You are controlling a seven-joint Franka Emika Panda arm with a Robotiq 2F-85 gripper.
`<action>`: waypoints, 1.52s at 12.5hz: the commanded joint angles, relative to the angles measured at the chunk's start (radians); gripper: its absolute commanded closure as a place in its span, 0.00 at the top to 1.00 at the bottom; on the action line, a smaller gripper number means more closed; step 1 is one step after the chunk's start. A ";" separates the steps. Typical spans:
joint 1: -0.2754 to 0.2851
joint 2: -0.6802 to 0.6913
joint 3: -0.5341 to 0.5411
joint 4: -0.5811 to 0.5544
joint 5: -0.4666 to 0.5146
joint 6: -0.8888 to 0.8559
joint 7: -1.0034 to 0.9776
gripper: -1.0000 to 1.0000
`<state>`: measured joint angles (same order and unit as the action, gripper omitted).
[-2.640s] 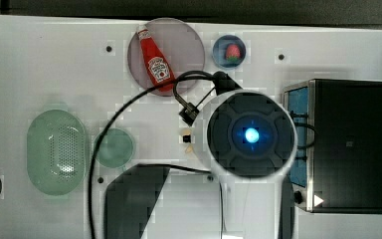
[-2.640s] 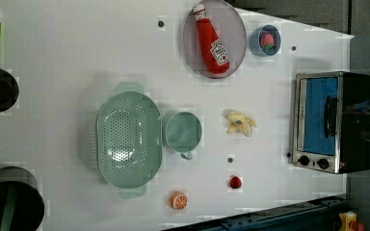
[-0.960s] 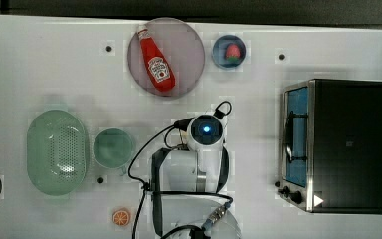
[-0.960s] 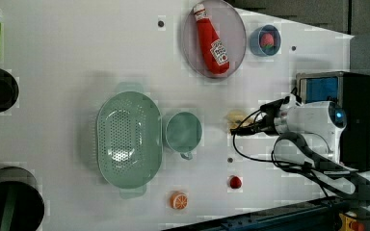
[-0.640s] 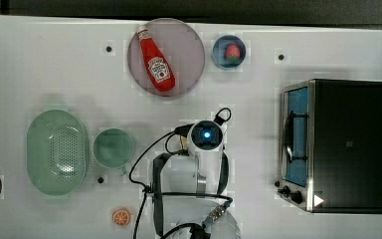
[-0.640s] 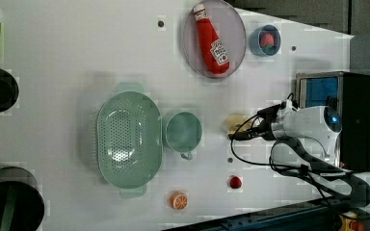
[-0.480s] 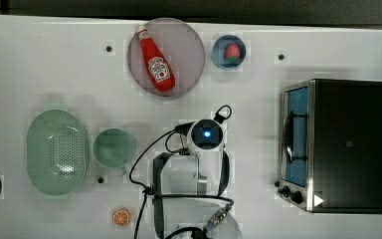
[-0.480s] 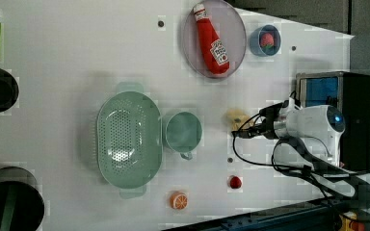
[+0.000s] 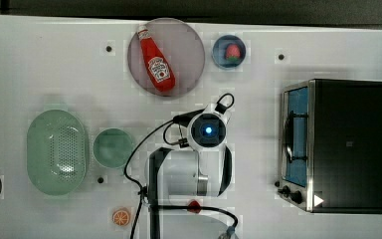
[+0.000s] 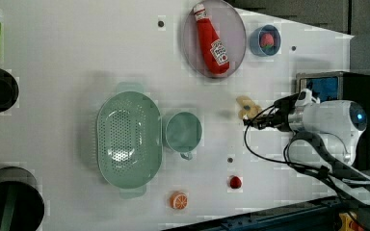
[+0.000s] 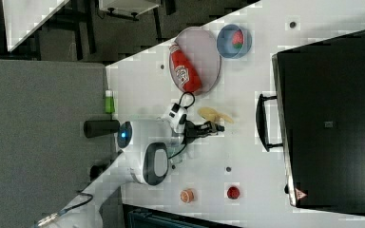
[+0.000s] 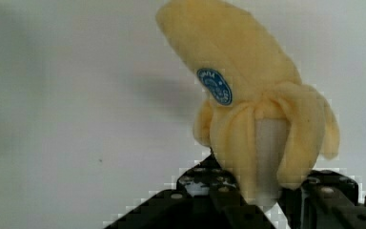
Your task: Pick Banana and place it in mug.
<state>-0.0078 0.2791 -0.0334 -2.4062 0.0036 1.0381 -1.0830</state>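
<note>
The gripper (image 12: pixel 262 200) is closed on the banana (image 12: pixel 248 95), holding its peeled end between the fingers (image 12: pixel 209 188). The mug (image 10: pixel 183 131) stands well apart from the gripper, beside the green basket (image 10: pixel 125 139).

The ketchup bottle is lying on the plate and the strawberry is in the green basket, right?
Not quite. The ketchup bottle does lie on the plate, but the strawberry sits in the small blue bowl, as the top view shows.
</note>
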 commanded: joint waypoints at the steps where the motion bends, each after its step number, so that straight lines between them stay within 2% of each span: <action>1: -0.020 -0.182 -0.032 0.027 -0.012 -0.176 -0.026 0.31; 5: -0.012 -0.399 -0.016 0.108 -0.012 -0.475 0.016 0.31; 8: 0.000 -0.483 0.032 0.178 -0.012 -0.667 0.149 0.31; 13: 0.031 -0.518 0.168 0.204 0.006 -0.695 0.335 0.31; 19: 0.052 -0.440 0.346 0.184 0.046 -0.660 0.665 0.31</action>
<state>0.0399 -0.1754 0.2986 -2.2070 0.0452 0.3608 -0.5703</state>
